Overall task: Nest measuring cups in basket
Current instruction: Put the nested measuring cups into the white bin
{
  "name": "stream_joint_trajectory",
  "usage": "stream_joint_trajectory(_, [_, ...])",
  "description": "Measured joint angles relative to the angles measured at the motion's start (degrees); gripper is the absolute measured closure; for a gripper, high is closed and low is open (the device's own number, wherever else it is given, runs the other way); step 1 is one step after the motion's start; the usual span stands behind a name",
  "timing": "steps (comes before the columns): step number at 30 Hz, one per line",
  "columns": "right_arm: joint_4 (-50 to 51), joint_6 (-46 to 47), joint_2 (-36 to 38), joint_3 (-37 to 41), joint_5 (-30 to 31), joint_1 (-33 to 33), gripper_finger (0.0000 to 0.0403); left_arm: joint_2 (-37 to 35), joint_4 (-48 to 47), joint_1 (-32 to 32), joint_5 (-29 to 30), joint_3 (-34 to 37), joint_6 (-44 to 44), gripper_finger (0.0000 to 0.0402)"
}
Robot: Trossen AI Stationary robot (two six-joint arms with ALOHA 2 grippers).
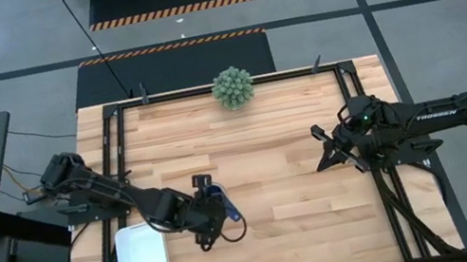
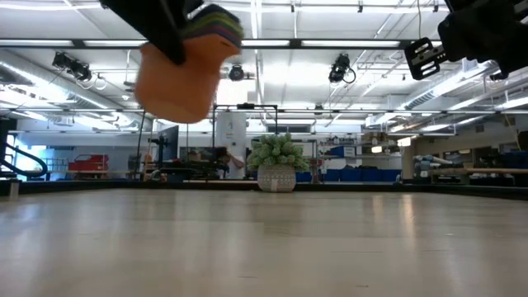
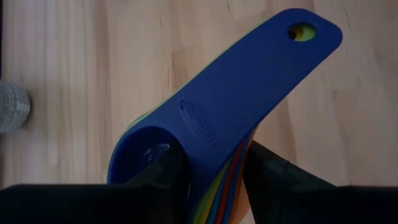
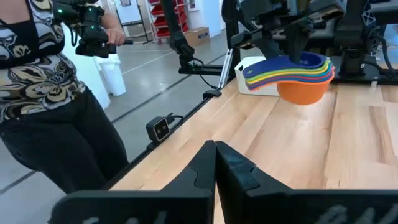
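Left gripper: the left arm's dark two-finger gripper [image 1: 213, 219] is hanging over the near-left part of the light wooden table [image 1: 291, 130], its fingers [image 3: 158, 180] pinching the bowl walls of the cup stack between them.
Measuring cups: the nested stack of small round plastic measuring cups [image 4: 291, 76] is being held clear of the table surface; a dark blue cup [image 3: 236, 106] is sitting on top, with rainbow-coloured rims beneath it and a larger orange cup [image 2: 175, 78] at the bottom.
Stack's place: it is hanging in the air just beside the basket, on the side toward the table's middle, not over it.
Basket: the white rectangular plastic basket with rounded corners and low walls [image 1: 142, 258] is sitting at the table's near-left corner, nothing showing inside it.
Right gripper: the right arm's dark gripper [image 1: 321, 146] is waiting over the right side of the table, well apart from the cups, its fingers pressed together with nothing between them.
Plant: a spiky green ball-shaped plant in a pale pot [image 2: 277, 163] is standing at the middle of the far edge.
Person: someone in a patterned top and dark trousers [image 4: 46, 87] is standing beside the table, holding a dark device.
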State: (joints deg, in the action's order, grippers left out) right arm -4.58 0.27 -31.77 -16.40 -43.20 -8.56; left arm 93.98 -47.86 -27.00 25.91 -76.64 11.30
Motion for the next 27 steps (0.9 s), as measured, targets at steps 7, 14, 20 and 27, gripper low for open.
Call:
stream_joint_trajectory(7, [-0.08, -0.24, -0.11, 0.0, 0.02, 0.31, 0.0389, -1.75, -7.38, -4.09, 1.35, 0.0, 6.3, 0.0275])
stream_joint_trajectory(14, [-0.09, -0.27, -0.11, 0.0, 0.02, 0.31, 0.0389, -3.59, -13.79, -9.35, 1.45, 0.0, 15.4, 0.0275])
stream_joint_trajectory(20, [-0.94, 0.19, -0.11, 0.0, 0.04, 0.31, 0.0389, -5.79, -19.74, -14.41, 3.01, 0.0, 23.03, 0.0275])
stream_joint_trajectory(27, [-1.56, 1.51, -0.11, 0.0, 0.04, 0.31, 0.0389, -7.68, -25.43, -20.68, 2.95, 0.0, 29.16, 0.0274])
